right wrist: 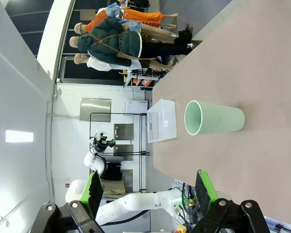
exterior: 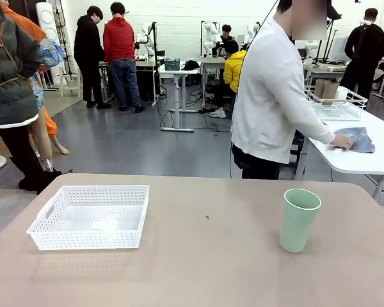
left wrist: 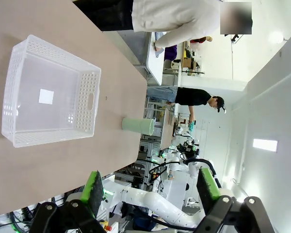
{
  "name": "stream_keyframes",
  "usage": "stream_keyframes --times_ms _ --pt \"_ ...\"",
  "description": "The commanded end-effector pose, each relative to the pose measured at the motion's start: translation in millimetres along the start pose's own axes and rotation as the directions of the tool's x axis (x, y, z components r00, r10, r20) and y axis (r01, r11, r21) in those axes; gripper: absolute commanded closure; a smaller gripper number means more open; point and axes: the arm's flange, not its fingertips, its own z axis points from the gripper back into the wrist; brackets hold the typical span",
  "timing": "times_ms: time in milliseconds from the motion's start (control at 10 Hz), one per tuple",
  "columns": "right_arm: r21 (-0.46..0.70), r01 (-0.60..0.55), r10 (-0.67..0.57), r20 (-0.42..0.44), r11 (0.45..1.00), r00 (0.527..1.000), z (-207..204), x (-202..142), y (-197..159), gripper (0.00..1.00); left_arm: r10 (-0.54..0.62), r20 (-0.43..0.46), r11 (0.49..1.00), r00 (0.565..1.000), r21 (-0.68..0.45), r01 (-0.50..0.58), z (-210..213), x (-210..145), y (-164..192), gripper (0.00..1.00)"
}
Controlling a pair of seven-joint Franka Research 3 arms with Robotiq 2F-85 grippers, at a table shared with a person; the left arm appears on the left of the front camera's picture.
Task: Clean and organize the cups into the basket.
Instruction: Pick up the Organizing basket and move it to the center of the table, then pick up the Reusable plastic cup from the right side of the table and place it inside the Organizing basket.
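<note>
Left gripper (left wrist: 150, 188): jaws spread wide, nothing between the green pads, hanging above the near edge of the desk (exterior: 205, 268). Right gripper (right wrist: 148, 189): likewise released and empty, pointing nearly level.

Mint cup (exterior: 299, 220): upright, mouth up, on the right half of the desk, alone. Basket (exterior: 86, 240): left half, nothing in it, well apart from the cup.

Person at the far side is turned away, with a hand (exterior: 341, 141) on a blue-grey cloth (exterior: 360, 139) at a neighbouring white table. Tan cups (exterior: 324, 88) stand in a wire rack (exterior: 345, 105) there.

Risks, as I judge them:
- The cup is tall on a narrow foot. A finger clipping the rim on approach would likely tip it and send it rolling toward the desk edge.
- The walls are tapered and matte. A pinch low on the body could squeeze the cup upward out of the pads, so a grip nearer the rim looks safer.
- The carry to the basket is long. It means a reach across the middle or a pass between arms, and either one invites a drop.
- The basket looks light. Setting the cup against a wall could push it along the desk.
- The person may turn back with more cups while an arm is reaching.
</note>
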Motion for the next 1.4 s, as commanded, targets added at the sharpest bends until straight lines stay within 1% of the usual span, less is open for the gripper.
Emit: stream_keyframes --times_ms 0,200,300,400,500,600,700,800,900,1000,1100,1200,1300 --pt "0.006 -0.005 0.005 -0.006 1.000 1.000 -1 1 1 0.00 -0.003 -0.007 1.000 1.000 -0.007 0.003 0 0 -2 0.00" --pt "0.000 0.000 0.000 0.000 1.000 1.000 0 0 0 0.00 0.000 0.000 1.000 1.000 0.000 0.000 0 0 0 0.00" --pt "-0.075 -0.275 0.271 -0.064 0.959 0.961 -22 -11 10 0.00 -0.126 0.000 0.973 0.992 0.197 0.123 -12 -4 -21 0.00" --pt "-0.149 -0.515 0.509 -0.080 0.844 0.857 -42 -15 14 0.00 -0.200 -0.084 0.904 0.976 0.367 0.217 -23 -6 -40 0.00" --pt "-0.194 -0.655 0.638 -0.150 0.731 0.756 -60 -14 11 0.00 -0.224 -0.173 0.819 0.959 0.500 0.281 -35 -4 -53 0.00" --pt "-0.192 -0.719 0.669 -0.267 0.668 0.693 -74 -14 4 0.00 -0.202 -0.225 0.711 0.953 0.636 0.301 -50 2 -62 0.00" --pt "-0.185 -0.749 0.668 -0.354 0.636 0.655 -83 -15 -4 0.00 -0.181 -0.230 0.587 0.956 0.755 0.292 -67 7 -65 0.00" --pt "-0.170 -0.772 0.666 -0.415 0.613 0.620 -91 -17 -13 0.00 -0.180 -0.214 0.449 0.960 0.851 0.274 -87 10 -63 0.00" --pt "-0.154 -0.790 0.665 -0.459 0.594 0.590 -96 -18 -22 0.00 -0.216 -0.198 0.287 0.956 0.923 0.256 -114 11 -55 0.00" --pt "-0.159 -0.787 0.651 -0.478 0.596 0.589 -97 -19 -27 0.00 -0.254 -0.197 0.185 0.947 0.951 0.247 -136 8 -45 0.00" --pt "-0.152 -0.786 0.647 -0.487 0.599 0.587 -96 -20 -30 0.00 -0.298 -0.195 0.143 0.934 0.959 0.245 -154 5 -36 0.00" --pt "-0.143 -0.778 0.640 -0.490 0.611 0.593 -92 -21 -33 0.00 -0.309 -0.202 0.140 0.929 0.957 0.254 -167 3 -27 0.00" --pt "-0.137 -0.758 0.623 -0.485 0.638 0.613 -87 -19 -37 0.00 -0.307 -0.212 0.160 0.928 0.949 0.270 -179 5 -14 0.00"
